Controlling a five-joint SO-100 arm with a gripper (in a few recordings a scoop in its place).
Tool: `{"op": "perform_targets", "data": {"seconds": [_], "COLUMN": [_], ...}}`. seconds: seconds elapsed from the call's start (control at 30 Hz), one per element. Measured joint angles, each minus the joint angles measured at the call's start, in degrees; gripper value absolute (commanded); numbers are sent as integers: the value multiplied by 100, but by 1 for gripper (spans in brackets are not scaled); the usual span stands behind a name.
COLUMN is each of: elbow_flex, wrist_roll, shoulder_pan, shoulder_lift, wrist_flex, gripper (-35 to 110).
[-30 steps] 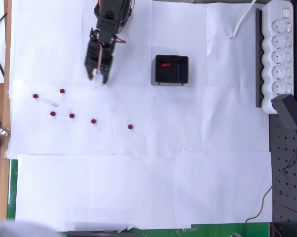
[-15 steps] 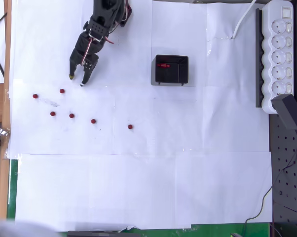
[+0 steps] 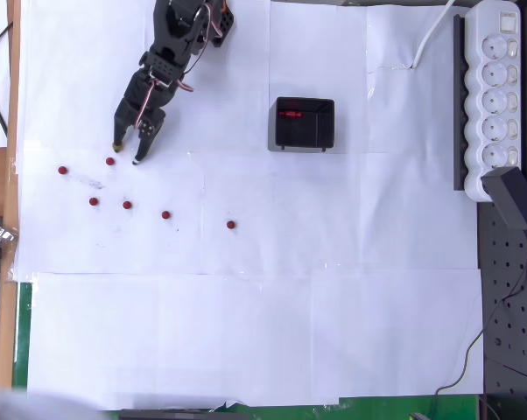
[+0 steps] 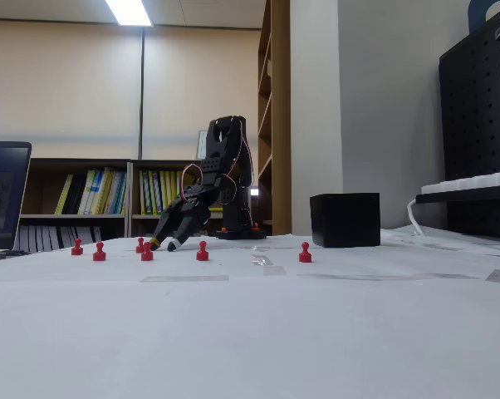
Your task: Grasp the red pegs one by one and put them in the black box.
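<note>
Several small red pegs stand on the white paper, among them one at the far left (image 3: 62, 170), one lower down (image 3: 127, 205) and one off to the right (image 3: 231, 225); the fixed view shows them as a row (image 4: 202, 250). The black box (image 3: 304, 123) (image 4: 345, 219) sits right of the arm with something red (image 3: 290, 114) inside. My black gripper (image 3: 126, 154) (image 4: 164, 245) is open and low over the paper. Its tips sit just up and to the right of another peg (image 3: 110, 161), with nothing between them.
A white power strip (image 3: 495, 96) and a black adapter (image 3: 513, 197) lie along the right edge. The wooden table edge (image 3: 1, 175) runs down the left. A laptop screen (image 4: 1, 195) stands at the left in the fixed view. Open paper stretches below the pegs.
The arm has swung left and reached down toward the upper-left pegs. Its fingers stay open. The pegs and the box have not moved.
</note>
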State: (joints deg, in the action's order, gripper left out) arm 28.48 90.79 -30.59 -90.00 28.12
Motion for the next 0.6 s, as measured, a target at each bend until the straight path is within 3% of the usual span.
{"op": "perform_targets", "data": {"seconds": [0.6], "elbow_flex": [765], "wrist_roll": [0], "shoulder_pan": [-255], "shoulder_lift": [-659], "wrist_flex": [26], "gripper": [15]}}
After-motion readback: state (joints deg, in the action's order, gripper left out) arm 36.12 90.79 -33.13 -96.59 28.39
